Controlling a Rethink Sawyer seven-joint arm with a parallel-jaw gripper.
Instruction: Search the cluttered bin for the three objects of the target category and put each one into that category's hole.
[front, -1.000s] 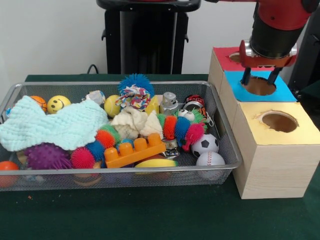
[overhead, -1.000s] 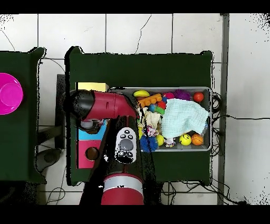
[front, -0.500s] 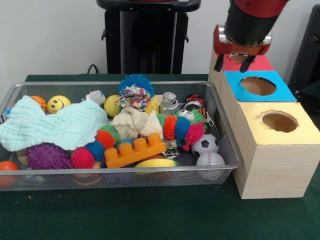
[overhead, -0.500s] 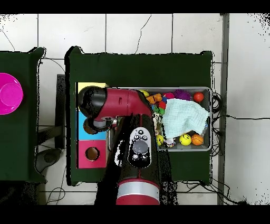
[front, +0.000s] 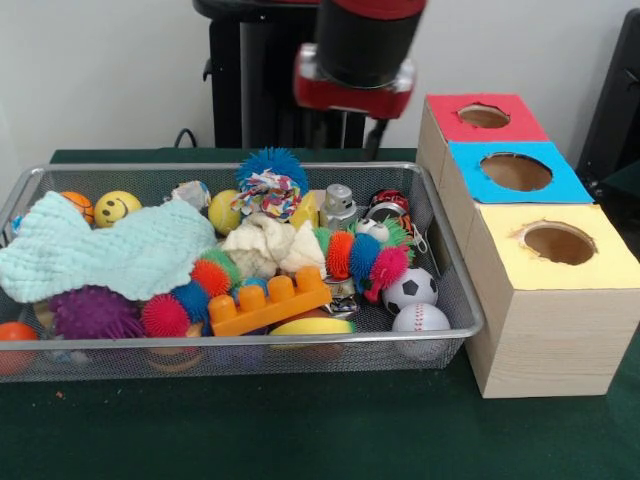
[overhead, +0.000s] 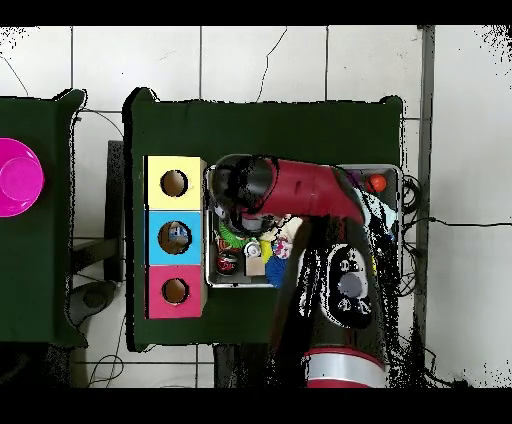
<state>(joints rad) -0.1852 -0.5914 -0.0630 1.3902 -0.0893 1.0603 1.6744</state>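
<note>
**Operator:** What has just changed?

**Observer:** Start with the big things. On your green counter (front: 300, 430), the arm (overhead: 310, 190) has swung off the boxes at the right edge. It now hangs over the cluttered bin (front: 250, 343). A second ago the hand (front: 368, 130) stood right over the hole (front: 516, 172) in the blue-topped box. I judge that a drop there is finished and you are going back to search.

**Operator:** Is the hand holding anything?

**Observer:** No. The wrist blocks it from overhead, but the front view shows it open. Nothing shows hanging beneath it.

**Operator:** Where are the three objects?

**Observer:** No clear bottle shows among the toys. The pale green cloth (front: 110, 255) covers the bin's left end, toward the counter's left edge, and could hide one. From overhead the arm covers most of the bin. Something pale shows inside the blue hole, but it is too small for you to identify.
</note>
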